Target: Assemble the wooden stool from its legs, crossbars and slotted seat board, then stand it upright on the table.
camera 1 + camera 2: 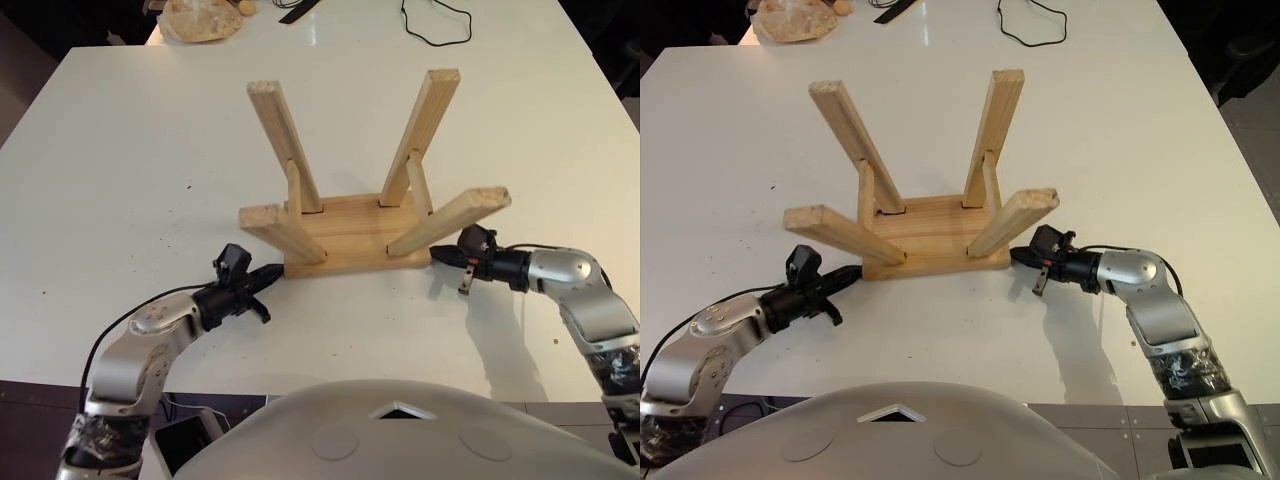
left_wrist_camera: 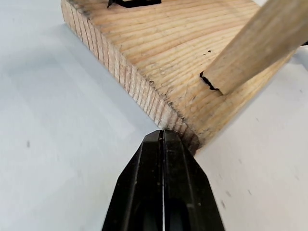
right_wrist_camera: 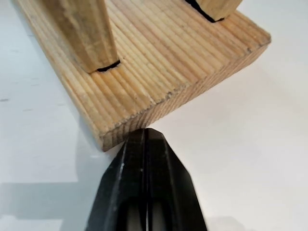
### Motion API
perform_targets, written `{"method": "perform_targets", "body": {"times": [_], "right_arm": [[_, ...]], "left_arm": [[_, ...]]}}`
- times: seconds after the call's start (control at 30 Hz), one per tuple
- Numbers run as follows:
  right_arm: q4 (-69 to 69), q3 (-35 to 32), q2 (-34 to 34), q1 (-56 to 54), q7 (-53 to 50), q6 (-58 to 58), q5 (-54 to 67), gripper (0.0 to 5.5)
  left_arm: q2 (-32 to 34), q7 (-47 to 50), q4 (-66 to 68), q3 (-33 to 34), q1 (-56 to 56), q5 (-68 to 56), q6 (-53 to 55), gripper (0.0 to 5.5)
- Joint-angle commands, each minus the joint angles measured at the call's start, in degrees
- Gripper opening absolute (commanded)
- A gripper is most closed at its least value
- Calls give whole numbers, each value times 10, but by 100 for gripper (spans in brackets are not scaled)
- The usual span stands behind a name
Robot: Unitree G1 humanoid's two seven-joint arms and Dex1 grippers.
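Observation:
The wooden stool lies upside down on the white table, its seat board [image 1: 350, 235] flat and its legs [image 1: 283, 130] splayed upward. Two short crossbars [image 1: 294, 188] join the far legs to the near legs. My left gripper [image 1: 275, 272] is shut, its tip touching the seat board's near left corner [image 2: 185, 130]. My right gripper [image 1: 437, 254] is shut too, its tip pressed against the board's near right corner [image 3: 113, 137]. Neither holds anything.
A plastic bag [image 1: 203, 18] and a black cable [image 1: 432, 25] lie at the table's far edge. Bare white tabletop [image 1: 130, 170] spreads to both sides of the stool and in front of it.

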Motion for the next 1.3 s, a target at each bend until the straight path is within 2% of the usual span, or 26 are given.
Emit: {"method": "perform_targets", "body": {"times": [0.03,0.2,0.4,0.7,1.17,1.3], "right_arm": [[-99,-24,-23,45,51,16,73,0],[-194,-77,-56,104,68,56,132,0],[-245,-118,-72,102,68,89,171,0],[-234,-146,-60,31,58,114,203,0],[-207,-162,-63,11,56,116,189,0],[-157,-162,-74,-6,57,87,155,0]], "left_arm": [[11,-17,-83,20,53,-52,26,5],[20,-14,-161,64,105,-92,52,5],[31,5,-205,135,69,-160,81,5],[58,20,-214,153,11,-182,98,5],[68,26,-207,163,-9,-194,99,5],[94,13,-147,175,-29,-113,38,5]]}}
